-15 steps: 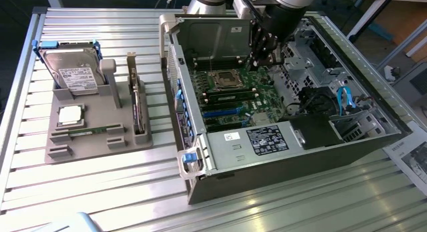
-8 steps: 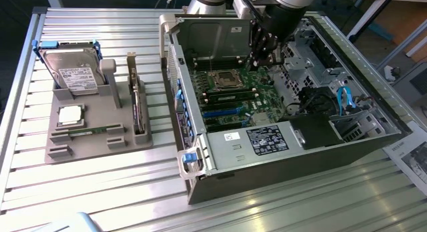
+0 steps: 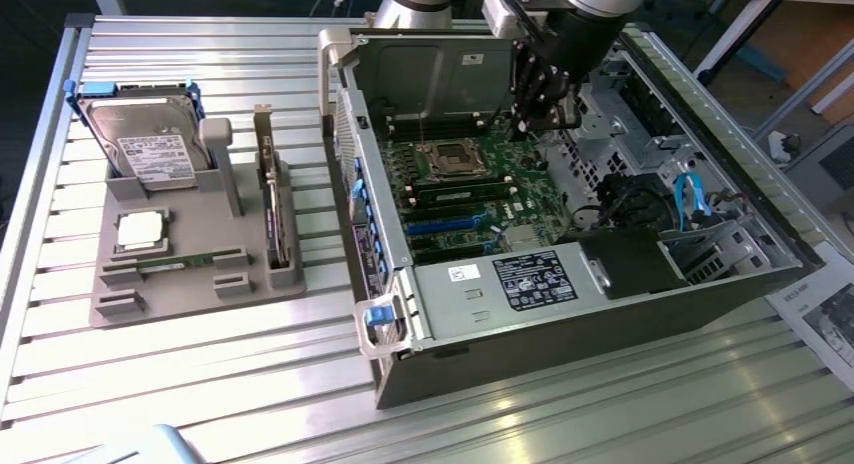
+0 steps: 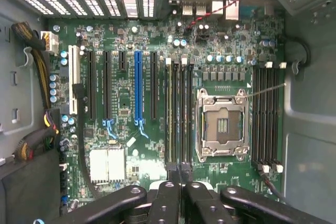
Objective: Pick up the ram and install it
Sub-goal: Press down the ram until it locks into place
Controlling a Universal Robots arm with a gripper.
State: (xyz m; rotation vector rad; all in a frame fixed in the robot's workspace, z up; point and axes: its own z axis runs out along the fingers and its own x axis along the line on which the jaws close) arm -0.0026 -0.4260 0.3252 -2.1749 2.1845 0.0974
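**A:** Where's the claw [image 4: 179, 176]?

**B:** It hangs inside the open case [image 3: 561, 329], in the upper right of the exterior view. It is over the motherboard [image 4: 126, 103], just by the memory slots [image 4: 178, 108]. Its fingers [image 4: 166, 195] are pressed together, and I can't make out anything between them.

**A:** And the ram [image 3: 180, 263]?

**B:** Lower left of the exterior view, well apart from the claw. It sits on edge in a groove of the grey tray [image 3: 200, 296], just below the CPU chip [image 3: 140, 230]. The upright expansion card [image 3: 274, 214] is to its right.

**A:** Which way does it run?

**B:** Its long axis goes across the frame, with the right end slightly higher. That's roughly parallel to the slots in the case.

**A:** What could go wrong?

**B:** My guess is that fingers closed like that would shove the stick rather than straddle it. An approach skewed off its long axis could tip it in the groove. On the way out of the case, the claw might also clip the wall or the blue cable [image 3: 687, 199].
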